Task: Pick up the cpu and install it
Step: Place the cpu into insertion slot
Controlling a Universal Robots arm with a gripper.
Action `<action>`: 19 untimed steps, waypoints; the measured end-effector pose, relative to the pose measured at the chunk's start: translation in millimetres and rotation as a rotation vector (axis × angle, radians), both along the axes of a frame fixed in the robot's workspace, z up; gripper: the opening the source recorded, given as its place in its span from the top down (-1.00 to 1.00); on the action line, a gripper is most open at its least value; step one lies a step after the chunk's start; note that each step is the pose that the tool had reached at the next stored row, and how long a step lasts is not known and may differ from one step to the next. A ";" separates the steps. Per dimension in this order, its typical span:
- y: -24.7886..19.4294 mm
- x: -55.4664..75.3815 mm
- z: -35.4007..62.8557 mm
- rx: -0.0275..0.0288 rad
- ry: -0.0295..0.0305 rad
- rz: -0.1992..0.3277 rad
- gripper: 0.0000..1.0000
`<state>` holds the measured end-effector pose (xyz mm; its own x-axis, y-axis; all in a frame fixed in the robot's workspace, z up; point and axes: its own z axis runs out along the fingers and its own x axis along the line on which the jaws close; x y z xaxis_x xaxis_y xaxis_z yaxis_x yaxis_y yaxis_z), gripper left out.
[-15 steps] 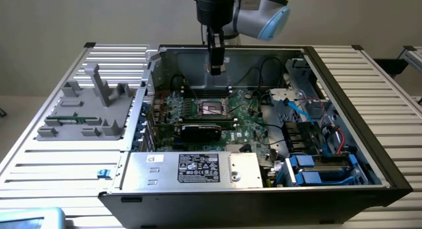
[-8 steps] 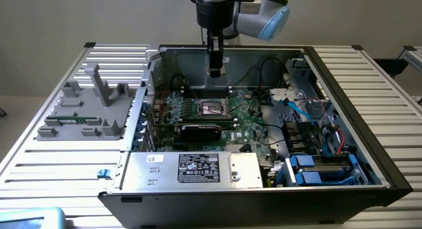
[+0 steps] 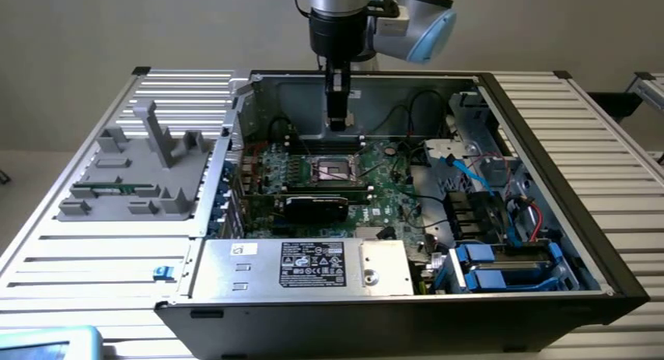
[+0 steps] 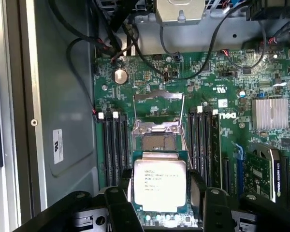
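- cpu (image 4: pixel 159 186): one chip, silver lid up with printed lettering, carried clear of the socket (image 4: pixel 157 142) and not yet seated in it
- Gripper (image 4: pixel 159 193): one, its two fingers (image 4: pixel 197 188) set fairly wide and closed on opposite edges of the cpu; the contact faces are partly hidden, so the grip is judged from how the chip hangs between them
- Socket: one, on the motherboard (image 4: pixel 222 96); its retention frame (image 4: pixel 157 99) is swung up and the contact field appears bare
- Progress: the pick-up is done; lowering the chip into the socket and closing the frame remain
- Memory slots (image 4: pixel 117 145): two banks, one on each side of the socket; the number of slots in each is hard to count
- Heat sink (image 4: pixel 270 113): one finned block, well apart from the socket
- Coin cell (image 4: pixel 121 75): one, near the socket, beyond the raised frame
- Black card (image 3: pixel 322 206): one, just beside the socket on the side nearer the exterior camera
- Computer case (image 3: pixel 581 220): one, open on top, enclosing the socket
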<state>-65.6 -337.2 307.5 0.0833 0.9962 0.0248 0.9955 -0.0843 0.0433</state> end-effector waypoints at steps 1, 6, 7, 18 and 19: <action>0.0 0.0 -1.8 0.0000 0.0000 -0.006 -0.11; 0.0 0.0 -10.8 -0.0001 0.0000 0.002 -0.11; 0.0 -0.1 -12.6 0.0000 -0.0002 0.013 -0.11; 0.0 -0.3 -24.5 0.0006 -0.0009 0.077 -0.11; 0.0 -0.5 -26.4 0.0005 -0.0009 0.077 -0.11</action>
